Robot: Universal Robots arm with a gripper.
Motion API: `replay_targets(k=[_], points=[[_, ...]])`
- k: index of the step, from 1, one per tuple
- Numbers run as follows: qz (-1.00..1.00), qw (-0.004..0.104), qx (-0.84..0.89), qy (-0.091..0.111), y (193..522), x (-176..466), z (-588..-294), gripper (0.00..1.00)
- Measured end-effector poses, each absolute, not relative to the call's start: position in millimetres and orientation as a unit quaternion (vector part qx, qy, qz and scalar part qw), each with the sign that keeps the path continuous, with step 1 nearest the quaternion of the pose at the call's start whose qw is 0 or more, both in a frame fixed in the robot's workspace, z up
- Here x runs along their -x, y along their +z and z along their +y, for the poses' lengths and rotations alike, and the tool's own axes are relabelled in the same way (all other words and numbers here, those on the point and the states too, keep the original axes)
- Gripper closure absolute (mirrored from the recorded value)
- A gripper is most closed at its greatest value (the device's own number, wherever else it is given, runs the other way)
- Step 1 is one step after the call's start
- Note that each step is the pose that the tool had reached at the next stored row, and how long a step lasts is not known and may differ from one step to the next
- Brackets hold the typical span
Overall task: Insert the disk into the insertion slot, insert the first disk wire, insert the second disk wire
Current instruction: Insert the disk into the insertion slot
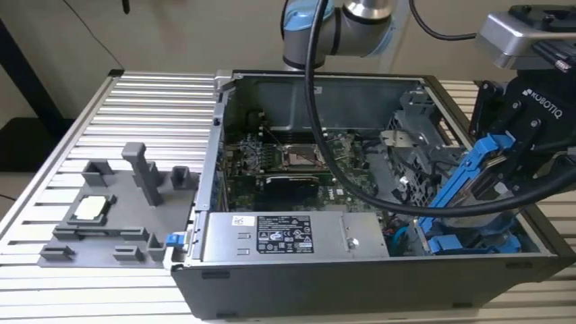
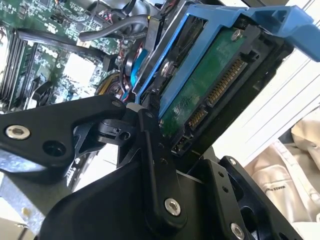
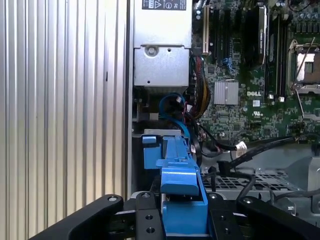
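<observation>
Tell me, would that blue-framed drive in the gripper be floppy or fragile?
Probably stiff: the disk hangs tilted in the gripper without sagging. Likely fragile: its bare green circuit board and connector pins lie exposed in the second wrist view.

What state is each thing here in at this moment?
disk, clamped in the gripper, tilted above the computer case, not inserted.
gripper, shut on the disk.
computer case, lying open, side panel off.
other blue carrier, seated low inside the computer case.
</observation>
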State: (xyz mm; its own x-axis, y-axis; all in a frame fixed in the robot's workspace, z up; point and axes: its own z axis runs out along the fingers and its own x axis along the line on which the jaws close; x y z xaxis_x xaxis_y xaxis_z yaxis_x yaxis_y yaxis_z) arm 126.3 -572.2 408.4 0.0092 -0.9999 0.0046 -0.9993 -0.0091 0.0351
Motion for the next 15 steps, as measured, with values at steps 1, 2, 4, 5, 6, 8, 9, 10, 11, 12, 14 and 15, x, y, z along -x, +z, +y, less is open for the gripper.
replay_targets(k=[1, 2, 4, 5, 6, 8, 9, 10, 11, 12, 14, 15], points=[[-0.704, 0.014, -0.71, -0.011, 407.4, -126.8, -572.2, 0.67], [-0.704, 0.014, -0.71, -0.011, 406.4, -127.0, -572.2, 0.67], [-0.704, 0.014, -0.71, -0.011, 403.9, -127.2, -572.2, 0.67], [-0.704, 0.014, -0.71, -0.011, 402.2, -127.3, -572.2, 0.67], [-0.704, 0.014, -0.71, -0.011, 400.5, -127.3, -572.2, 0.67], [-0.704, 0.014, -0.71, -0.011, 396.9, -127.4, -572.2, 0.67], [-0.704, 0.014, -0.71, -0.011, 395.1, -127.4, -572.2, 0.67], [-0.704, 0.014, -0.71, -0.011, 393.2, -127.5, -572.2, 0.67], [-0.704, 0.014, -0.71, -0.011, 391.5, -127.5, -572.2, 0.67], [-0.704, 0.014, -0.71, -0.011, 389.7, -127.5, -572.2, 0.67], [-0.704, 0.014, -0.71, -0.011, 385.9, -127.5, -572.2, 0.67], [-0.704, 0.014, -0.71, -0.011, 384.1, -127.6, -572.2, 0.67]])
